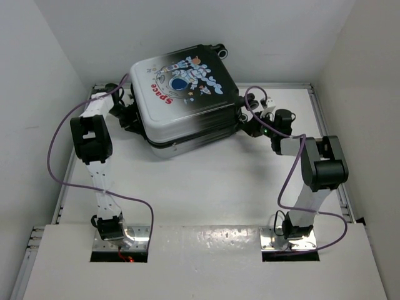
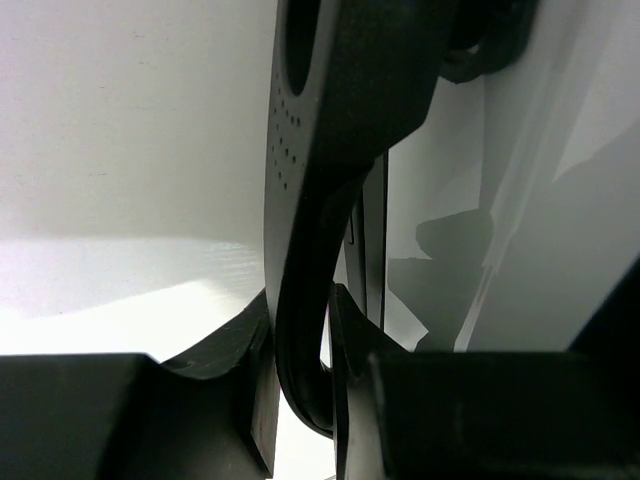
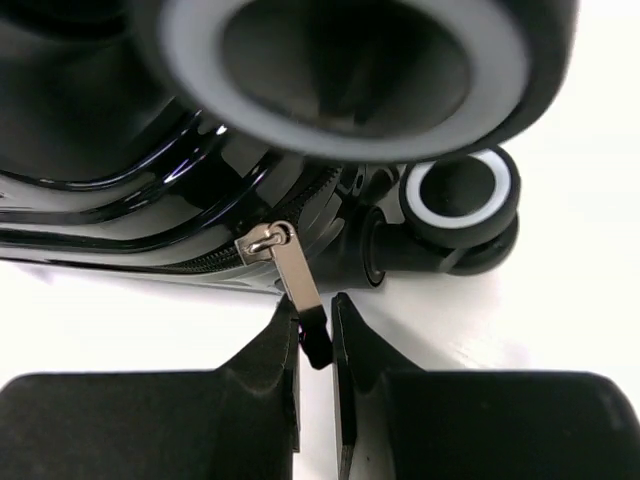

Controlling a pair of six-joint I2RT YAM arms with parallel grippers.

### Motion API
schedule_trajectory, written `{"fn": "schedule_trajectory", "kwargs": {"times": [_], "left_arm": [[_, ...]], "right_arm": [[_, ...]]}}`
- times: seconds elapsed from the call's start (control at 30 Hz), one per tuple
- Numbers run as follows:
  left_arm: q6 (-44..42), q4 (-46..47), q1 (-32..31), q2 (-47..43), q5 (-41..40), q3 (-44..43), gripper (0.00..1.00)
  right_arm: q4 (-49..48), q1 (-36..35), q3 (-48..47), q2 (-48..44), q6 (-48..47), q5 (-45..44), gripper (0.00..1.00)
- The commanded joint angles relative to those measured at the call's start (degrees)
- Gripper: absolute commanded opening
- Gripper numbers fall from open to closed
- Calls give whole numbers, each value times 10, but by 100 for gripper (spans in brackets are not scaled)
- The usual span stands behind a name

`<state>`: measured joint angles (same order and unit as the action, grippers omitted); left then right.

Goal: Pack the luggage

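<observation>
Top external view has the luggage [image 1: 184, 100] lying flat, astronaut print up, at the far middle of the table [image 1: 206, 187], its shell halves together. The left gripper [image 1: 128, 115] is tucked against its left side, and the right gripper [image 1: 251, 125] against its right side by the wheels [image 3: 460, 200]. On the right wrist view the fingers [image 3: 265, 350] are pinched tight on the zipper pull [image 3: 292, 270]. On the left wrist view the fingers there are clamped on a black strap [image 2: 330, 120], which I take for the case's handle. The shell looks hard and glossy, so I'd expect it to skate on the smooth tabletop rather than flex. The strap and the pull seem the sensible holds, though that thin metal tab could slip free or bend if tugged sideways. The case sits close to the far wall [image 1: 269, 37], leaving little room behind it. The stretch of table between the case and the arm bases gives the room for moving.
</observation>
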<state>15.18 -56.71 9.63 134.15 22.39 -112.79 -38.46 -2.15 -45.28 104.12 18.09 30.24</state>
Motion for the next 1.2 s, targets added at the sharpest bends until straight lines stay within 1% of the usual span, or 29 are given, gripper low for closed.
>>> {"fn": "schedule_trajectory", "kwargs": {"times": [0.0, 0.2, 0.3, 0.53, 0.73, 0.97, 1.0, 1.07, 1.1, 1.13, 1.17], "left_arm": [[-159, 114, 85, 67, -272, 21, 0], [-159, 125, 85, 55, -278, 58, 0], [-164, 125, 85, 55, -284, 58, 0], [-169, 125, 85, 55, -301, 58, 0], [-169, 125, 85, 55, -307, 58, 0], [-175, 125, 85, 55, -318, 64, 0], [-175, 125, 85, 55, -323, 64, 0], [-175, 125, 85, 55, -323, 70, 0], [-175, 125, 85, 55, -329, 70, 0], [-182, 125, 85, 55, -335, 70, 0], [-182, 125, 85, 55, -335, 75, 0]], "right_arm": [[-103, 111, -68, -1, 32, -152, 0], [-84, 123, -86, -1, 52, -133, 0], [-83, 123, -98, 21, 52, -168, 0], [-70, 137, -180, 74, 65, -242, 0], [-63, 159, -212, 91, 60, -274, 0], [-36, 158, -314, 170, 79, -319, 0], [-35, 159, -343, 192, 82, -325, 0], [-28, 162, -362, 207, 85, -326, 0], [-27, 162, -385, 222, 86, -308, 0], [-26, 160, -393, 227, 85, -265, 0], [-27, 161, -393, 227, 85, -265, 0]]}}
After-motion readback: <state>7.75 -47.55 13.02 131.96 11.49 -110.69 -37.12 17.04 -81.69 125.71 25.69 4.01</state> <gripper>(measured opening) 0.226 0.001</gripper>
